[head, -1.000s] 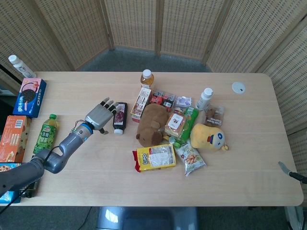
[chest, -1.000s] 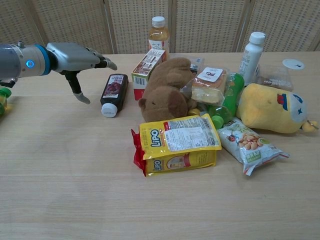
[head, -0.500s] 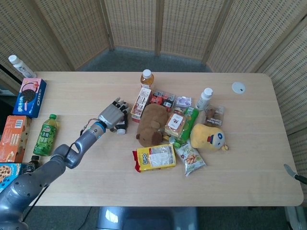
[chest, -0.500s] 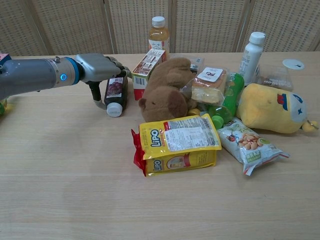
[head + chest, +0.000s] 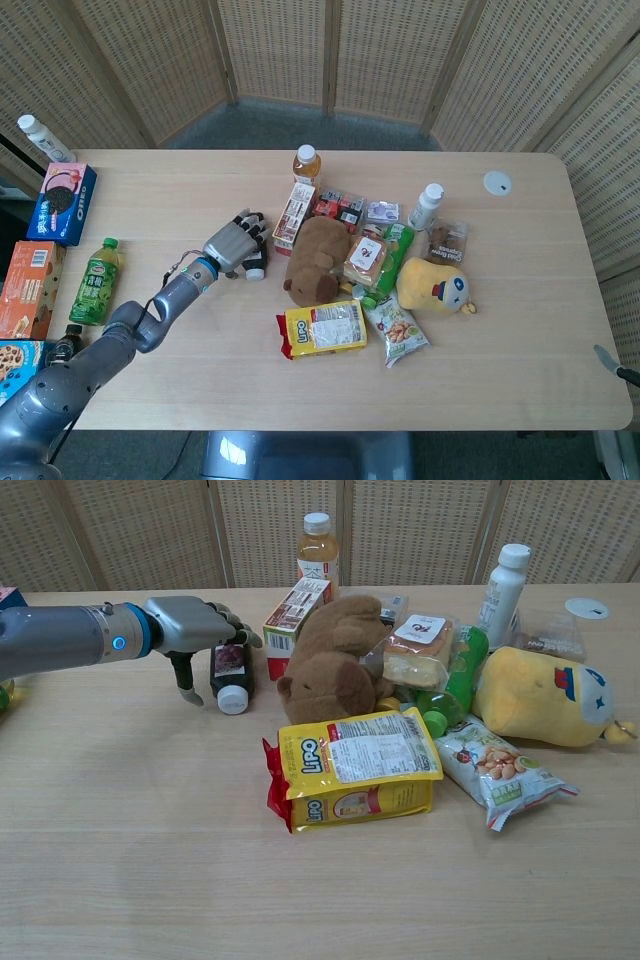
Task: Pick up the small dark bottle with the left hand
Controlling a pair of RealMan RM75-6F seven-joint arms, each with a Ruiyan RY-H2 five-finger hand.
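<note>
1. Since a second ago, the left hand [image 5: 195, 628] has travelled rightward from open space at the frame's left and now sits over the small dark bottle [image 5: 230, 670].
2. That bottle lies on its side on the surface [image 5: 150, 810], left of centre, white cap toward the camera, just beside the red carton [image 5: 292, 610].
3. Fingers [image 5: 252, 226] drape over the bottle's far end with the thumb down on its left; whether they truly clamp it, I cannot tell.
4. Reach looks finished; securing the grasp and lifting remain, since the bottle rests on the surface.
5. Right hand is barely in sight, at the right edge.
</note>
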